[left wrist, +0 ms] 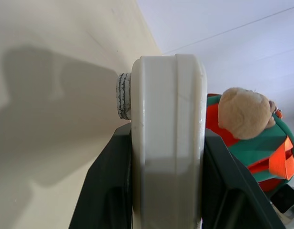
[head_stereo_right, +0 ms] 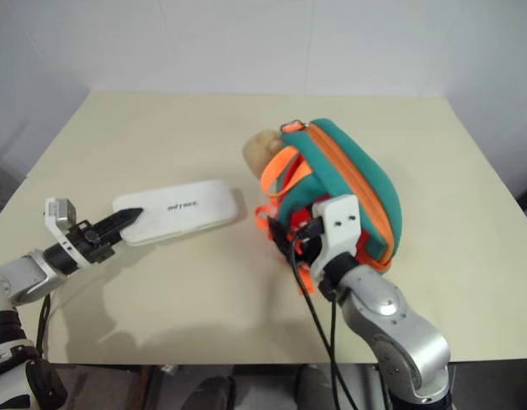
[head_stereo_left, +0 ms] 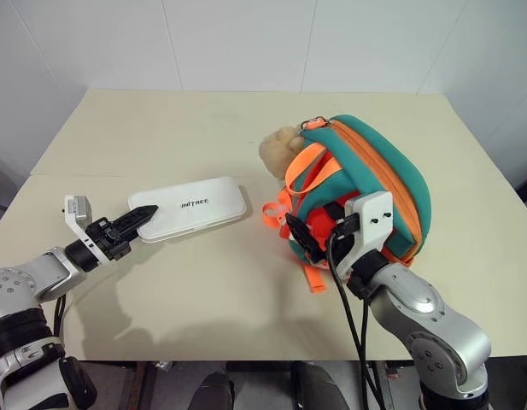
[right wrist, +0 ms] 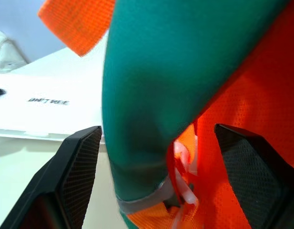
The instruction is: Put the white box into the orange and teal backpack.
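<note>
Gripping white box (head_stereo_left: 190,207) by its near end, left pincer (head_stereo_left: 143,220) aims its long axis toward orange and teal backpack (head_stereo_left: 378,175); right pincer (right wrist: 161,181) gapes around backpack fabric.

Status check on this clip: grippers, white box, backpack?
Left gripper clamped on flat white rectangular box, box just above table. Right gripper open at small orange and teal backpack, fabric between fingers. Path between clear.

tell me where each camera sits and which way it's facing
Head stereo views: look forward and down at the table, the white box and the backpack, with both arms.
Left wrist view: looks along the left gripper, clamped on the box's end.
Right wrist view: looks along the open right gripper at the backpack's straps.
Shared: both wrist views show box and backpack.
</note>
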You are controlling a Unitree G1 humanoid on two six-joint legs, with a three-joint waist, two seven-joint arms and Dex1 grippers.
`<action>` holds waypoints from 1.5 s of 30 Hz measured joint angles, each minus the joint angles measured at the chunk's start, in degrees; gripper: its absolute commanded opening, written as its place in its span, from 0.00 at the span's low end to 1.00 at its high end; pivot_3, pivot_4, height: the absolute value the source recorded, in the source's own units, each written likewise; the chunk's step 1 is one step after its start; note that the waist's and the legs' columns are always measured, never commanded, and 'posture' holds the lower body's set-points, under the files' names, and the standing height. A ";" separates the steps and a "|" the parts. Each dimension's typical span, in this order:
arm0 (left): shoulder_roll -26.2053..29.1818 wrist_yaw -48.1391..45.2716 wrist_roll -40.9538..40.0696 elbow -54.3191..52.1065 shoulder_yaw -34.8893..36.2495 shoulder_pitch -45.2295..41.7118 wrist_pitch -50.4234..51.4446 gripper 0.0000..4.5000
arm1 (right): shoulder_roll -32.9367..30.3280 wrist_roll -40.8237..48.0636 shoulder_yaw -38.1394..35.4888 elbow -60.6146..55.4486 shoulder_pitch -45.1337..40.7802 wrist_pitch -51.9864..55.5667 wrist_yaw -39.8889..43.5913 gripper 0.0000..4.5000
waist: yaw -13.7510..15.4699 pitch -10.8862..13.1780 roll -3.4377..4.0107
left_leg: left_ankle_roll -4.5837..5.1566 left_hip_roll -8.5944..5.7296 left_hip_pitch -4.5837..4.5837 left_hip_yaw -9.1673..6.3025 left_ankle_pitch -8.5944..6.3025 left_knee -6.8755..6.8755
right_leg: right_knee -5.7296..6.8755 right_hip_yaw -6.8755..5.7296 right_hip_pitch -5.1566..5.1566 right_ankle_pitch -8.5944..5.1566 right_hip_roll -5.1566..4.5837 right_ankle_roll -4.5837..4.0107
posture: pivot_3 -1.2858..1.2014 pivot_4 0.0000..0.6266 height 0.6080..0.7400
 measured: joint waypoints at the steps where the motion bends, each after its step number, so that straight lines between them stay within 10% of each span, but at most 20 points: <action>1: -0.02 0.17 -0.12 -0.16 0.12 0.07 0.08 0.29 | 0.17 -0.83 0.17 0.07 -0.57 0.09 -0.42 1.00 | 0.00 0.00 0.00 | 0.00 0.00 0.00 0.00 0.00 0.00 | 0.00 0.00 -0.01 0.00 0.00 0.00 | 0.52 0.24 1.00; 41: 0.39 3.69 -3.13 -2.13 1.76 1.16 3.94 0.29 | 9.48 -12.40 3.64 2.95 -3.18 1.28 -1.38 1.00 | -0.23 0.01 0.01 | -0.06 0.04 -0.07 0.02 0.01 -0.29 | -0.11 -0.01 -0.18 -0.02 0.03 -0.07 | 0.52 0.24 1.00; 45: 0.39 3.68 -3.12 -2.13 1.75 1.16 3.76 0.29 | 10.23 -12.76 3.61 3.87 -3.37 1.25 -1.25 0.79 | -0.48 0.01 0.01 | -0.09 0.06 -0.07 0.02 0.02 -0.33 | -0.08 -0.01 -0.22 -0.03 0.03 -0.08 | 0.52 0.24 1.00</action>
